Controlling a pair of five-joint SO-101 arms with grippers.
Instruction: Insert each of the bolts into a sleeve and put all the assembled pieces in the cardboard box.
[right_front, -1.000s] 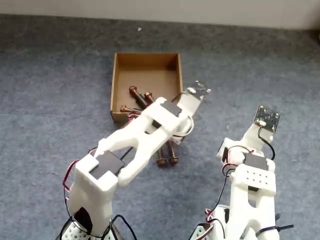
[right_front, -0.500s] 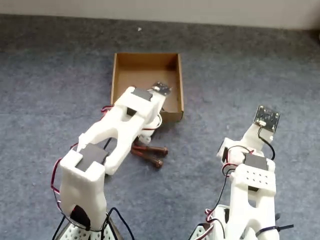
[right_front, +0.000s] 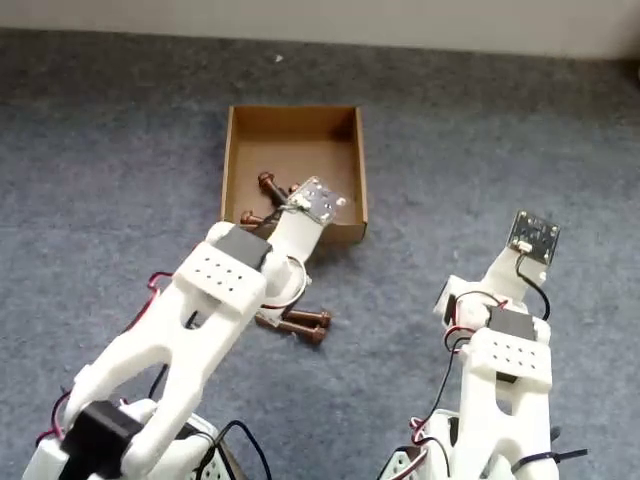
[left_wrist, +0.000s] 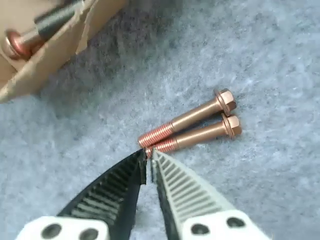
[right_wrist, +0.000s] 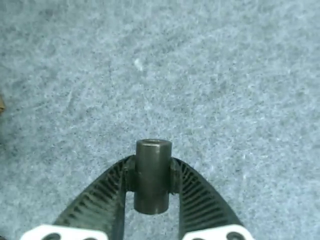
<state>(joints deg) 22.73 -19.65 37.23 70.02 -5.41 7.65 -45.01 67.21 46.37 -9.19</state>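
Nearest, the right gripper (right_wrist: 151, 162) hangs over the bare grey surface (right_wrist: 225, 75), its fingers pinching a dark sleeve (right_wrist: 152, 185) that stands upright between them. The left gripper (left_wrist: 148, 159) is low over the surface. Its fingers are pressed almost together with nothing between them, only a thin slit showing, and their tips sit just at the threaded ends of two copper bolts (left_wrist: 192, 116). The bolts lie side by side on the surface, touching, with their hex heads pointing away from the gripper. Seen from above, they lie just outside the near wall of the cardboard box (right_front: 229, 170). Farther off, inside the box, are assembled pieces (right_front: 278, 198) — copper bolts in dark sleeves — toward its near side.
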